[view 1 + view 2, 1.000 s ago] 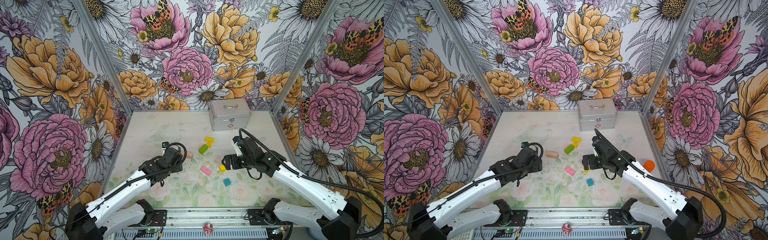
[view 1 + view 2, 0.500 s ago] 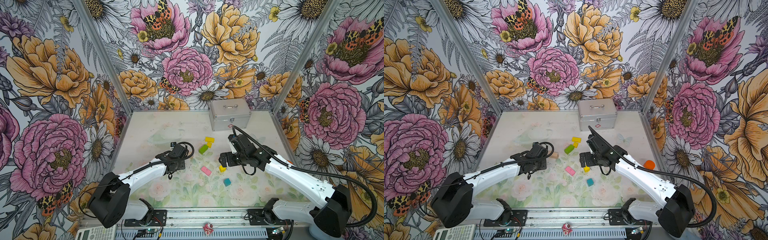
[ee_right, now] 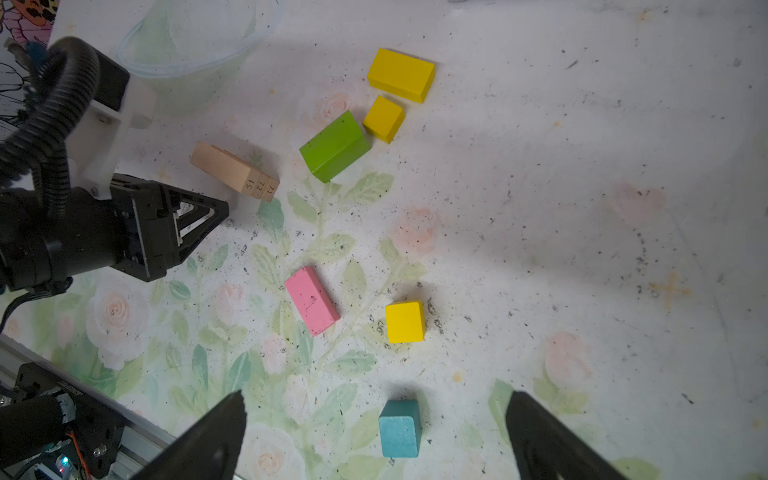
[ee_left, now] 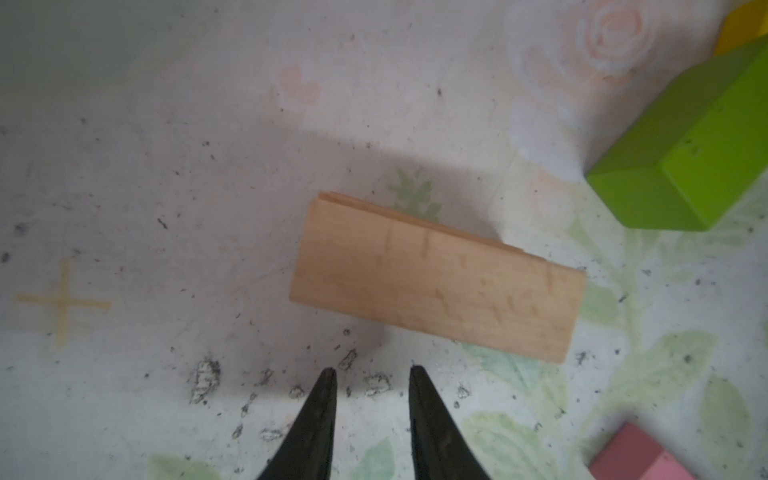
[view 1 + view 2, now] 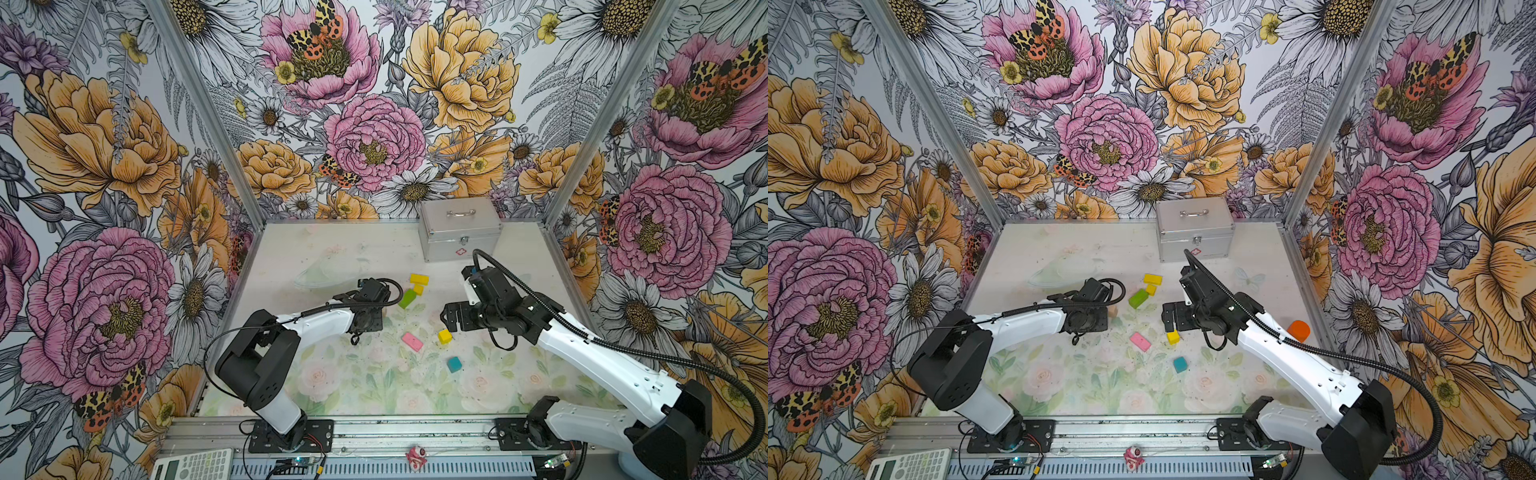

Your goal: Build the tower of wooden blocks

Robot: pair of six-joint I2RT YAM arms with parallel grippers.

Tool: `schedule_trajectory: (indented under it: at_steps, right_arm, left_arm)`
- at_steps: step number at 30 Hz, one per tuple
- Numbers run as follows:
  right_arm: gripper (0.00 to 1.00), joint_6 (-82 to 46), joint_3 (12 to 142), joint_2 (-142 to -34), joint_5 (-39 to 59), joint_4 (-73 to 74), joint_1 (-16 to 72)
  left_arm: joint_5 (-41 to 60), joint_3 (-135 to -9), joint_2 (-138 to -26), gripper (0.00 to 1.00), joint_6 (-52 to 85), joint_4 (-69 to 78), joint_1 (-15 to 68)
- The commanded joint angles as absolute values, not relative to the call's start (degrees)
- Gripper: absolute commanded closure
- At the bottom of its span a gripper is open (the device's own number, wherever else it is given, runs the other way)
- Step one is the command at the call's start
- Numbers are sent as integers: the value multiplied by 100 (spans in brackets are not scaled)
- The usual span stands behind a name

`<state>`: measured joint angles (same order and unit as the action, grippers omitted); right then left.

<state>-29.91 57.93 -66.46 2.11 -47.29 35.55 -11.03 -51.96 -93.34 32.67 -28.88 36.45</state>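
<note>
Left claw (image 4: 371,372) nearly closed, empty, beside 3 tan bars (image 4: 436,282): likely to nudge them. Right claw (image 3: 376,397) wide open, lined up on teal cube (image 3: 399,430).

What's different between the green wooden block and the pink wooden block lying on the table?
The green wooden bar is thick and chunky; the pink wooden slab is thinner and flatter. The green bar lies right beside a small yellow cube; the pink slab lies alone. The green bar sits nearer the silver metal case, the pink slab nearer the front. Both are painted rectangular blocks lying flat on the table.
</note>
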Motion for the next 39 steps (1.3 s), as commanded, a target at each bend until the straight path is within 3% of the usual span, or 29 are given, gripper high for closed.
schedule_trajectory:
  at_steps: [1, 31, 39]
  right_arm:
    - [0, -2903, 5687, -6480, 362, -4652, 3416]
    - [0, -2833, 5454, -6337, 644, -4624, 3093]
    - [0, -2795, 5454, -6282, 711, -4632, 3054]
  left_arm:
    - [-970, -5399, -9423, 68, 3121, -2734, 3622]
    - [-735, -5897, -10028, 70, 2879, -2956, 3524]
    - [-795, -5708, -9520, 68, 2917, -3390, 4000]
